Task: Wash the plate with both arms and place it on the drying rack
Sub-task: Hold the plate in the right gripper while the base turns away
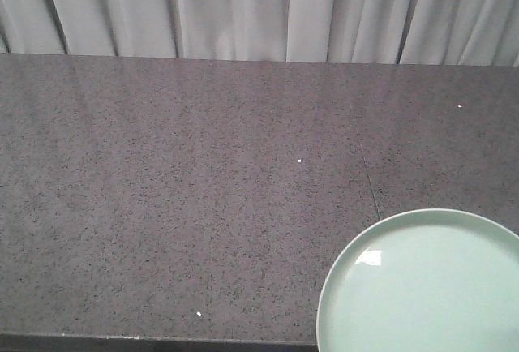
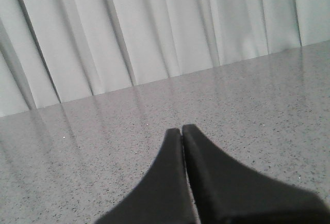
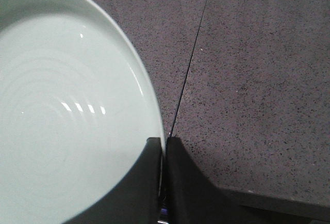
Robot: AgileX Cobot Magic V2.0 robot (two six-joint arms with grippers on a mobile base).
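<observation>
My right gripper (image 3: 164, 146) is pinched tight on the rim of the plate (image 3: 62, 105), one finger inside and one outside. I think that lets me carry it by the edge. My left gripper (image 2: 182, 131) is closed with nothing in it, low over the counter (image 2: 258, 95). Only the right wrist view shows the pinch. The front view shows the plate by the counter's near right corner, with the curtain (image 1: 243, 11) far behind.
</observation>
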